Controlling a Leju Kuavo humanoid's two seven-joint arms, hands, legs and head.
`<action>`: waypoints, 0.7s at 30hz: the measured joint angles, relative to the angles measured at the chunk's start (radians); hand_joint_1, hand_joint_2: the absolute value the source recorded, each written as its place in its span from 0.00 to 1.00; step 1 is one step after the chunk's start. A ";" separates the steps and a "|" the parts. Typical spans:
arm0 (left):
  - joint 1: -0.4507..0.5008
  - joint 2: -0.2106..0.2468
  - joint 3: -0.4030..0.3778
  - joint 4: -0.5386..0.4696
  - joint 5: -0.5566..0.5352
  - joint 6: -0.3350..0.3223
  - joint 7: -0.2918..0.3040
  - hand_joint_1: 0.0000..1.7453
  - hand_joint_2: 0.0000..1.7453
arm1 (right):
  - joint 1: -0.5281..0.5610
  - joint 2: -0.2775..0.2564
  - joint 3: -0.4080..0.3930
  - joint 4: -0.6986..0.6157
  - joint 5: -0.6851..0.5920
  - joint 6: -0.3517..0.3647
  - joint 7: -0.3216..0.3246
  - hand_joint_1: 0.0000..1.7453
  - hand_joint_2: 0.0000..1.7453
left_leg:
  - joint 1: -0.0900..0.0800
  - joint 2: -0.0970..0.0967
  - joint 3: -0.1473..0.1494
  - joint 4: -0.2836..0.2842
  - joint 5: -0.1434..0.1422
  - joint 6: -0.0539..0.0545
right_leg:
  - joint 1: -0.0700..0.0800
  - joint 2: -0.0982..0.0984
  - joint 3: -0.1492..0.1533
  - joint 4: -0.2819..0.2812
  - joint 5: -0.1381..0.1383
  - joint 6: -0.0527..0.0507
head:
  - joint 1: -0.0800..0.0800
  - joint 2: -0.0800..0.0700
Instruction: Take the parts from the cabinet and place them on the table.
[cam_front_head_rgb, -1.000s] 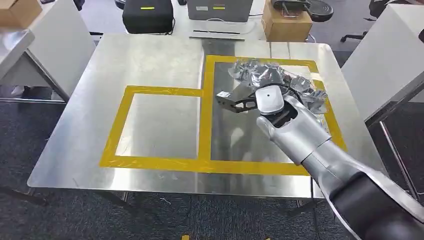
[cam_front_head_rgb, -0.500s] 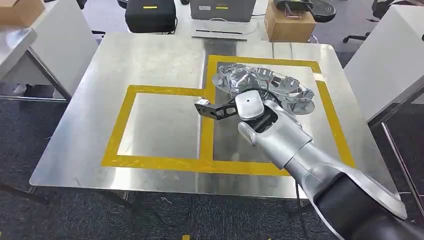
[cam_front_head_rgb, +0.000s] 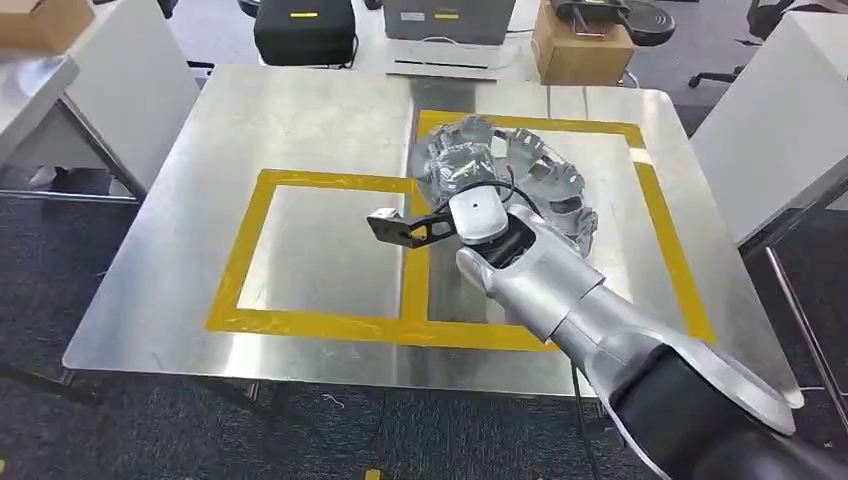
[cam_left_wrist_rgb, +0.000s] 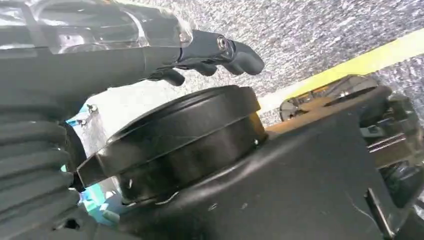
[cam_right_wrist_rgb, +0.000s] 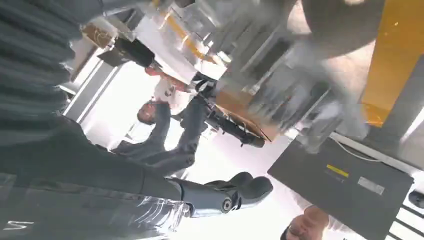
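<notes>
Nearest you, the right robot hand reaches in from the desk's near right corner, over the tape dividing the two yellow outlines; whether its fingers are open or closed you cannot tell, since the wrist hides them; the crinkled silver bag of parts lies just beyond it, inside the right outline towards the far edge, probably set there as the marked drop zone; the left robot hand hangs empty, fingers curled.
</notes>
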 joint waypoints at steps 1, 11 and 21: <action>0.001 0.001 0.000 0.000 0.002 0.000 0.000 0.00 0.00 | -0.001 0.000 0.001 0.002 -0.004 0.001 0.001 0.00 0.00 | 0.000 -0.001 0.000 0.000 0.000 0.000 | 0.000 -0.001 0.000 0.000 0.000 0.000 | 0.000 0.000; 0.020 0.017 -0.002 0.001 0.036 -0.006 0.008 0.00 0.00 | -0.114 -0.027 -0.013 -0.028 -0.338 0.061 0.098 0.00 0.00 | 0.000 -0.011 0.000 0.000 0.001 -0.001 | 0.000 -0.005 0.001 0.000 0.000 0.000 | 0.000 0.000; 0.020 0.032 -0.002 0.002 0.063 0.006 -0.003 0.00 0.00 | -0.219 -0.151 -0.055 -0.142 -0.546 0.054 0.169 0.00 0.00 | -0.001 -0.027 0.002 0.001 0.002 -0.001 | 0.000 -0.013 0.004 -0.002 0.000 0.000 | 0.000 0.000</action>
